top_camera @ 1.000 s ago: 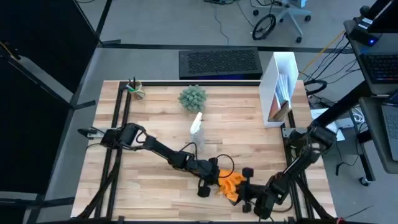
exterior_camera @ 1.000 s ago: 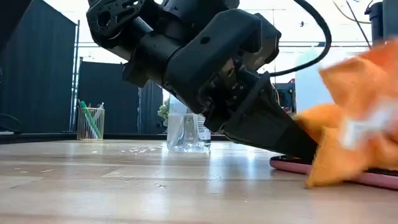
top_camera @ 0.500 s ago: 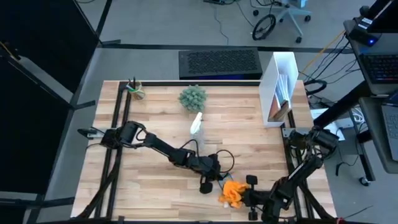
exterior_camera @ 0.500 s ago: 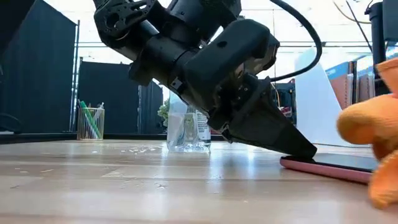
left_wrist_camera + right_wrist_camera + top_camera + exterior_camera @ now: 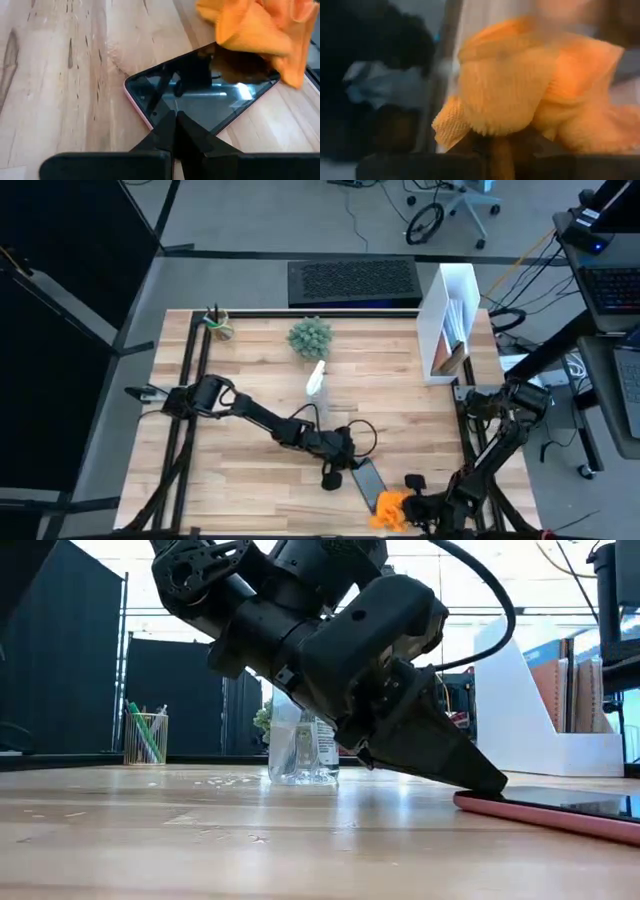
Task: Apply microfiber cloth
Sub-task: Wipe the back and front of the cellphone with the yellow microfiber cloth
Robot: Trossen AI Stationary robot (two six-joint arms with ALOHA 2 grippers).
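A dark phone [image 5: 368, 480] with a pink rim lies flat on the wooden table, near its front edge. My left gripper [image 5: 175, 116] is shut, its tips on the phone's end nearest the table's middle. The orange microfiber cloth [image 5: 390, 508] is bunched at the phone's other end, close to the front edge. My right gripper [image 5: 402, 506] is shut on it. The cloth stays out of the low view, where the phone [image 5: 560, 810] shows bare. My left gripper presses its shut fingertips [image 5: 488, 783] down on the phone's end edge [image 5: 150, 107], slanting down from the table's left and far side. The phone lies flat on the table. My right gripper pinches a bunched part of the cloth [image 5: 490, 107] between its two fingers. The cloth billows around and hides the fingertips. Whether the cloth rests on the phone's near end [image 5: 260, 75] cannot be told.
A clear spray bottle [image 5: 316, 385] stands behind the left arm, with a small plant [image 5: 310, 337] farther back. A pen cup [image 5: 218, 323] sits at the far left corner, a white file holder [image 5: 452, 320] at the far right. A keyboard [image 5: 352, 280] lies beyond the far edge.
My right gripper has drawn the cloth along the phone toward the table's near edge and a little right. The cloth, which lay over the phone a second ago, now sits at its near end, and the screen is uncovered.
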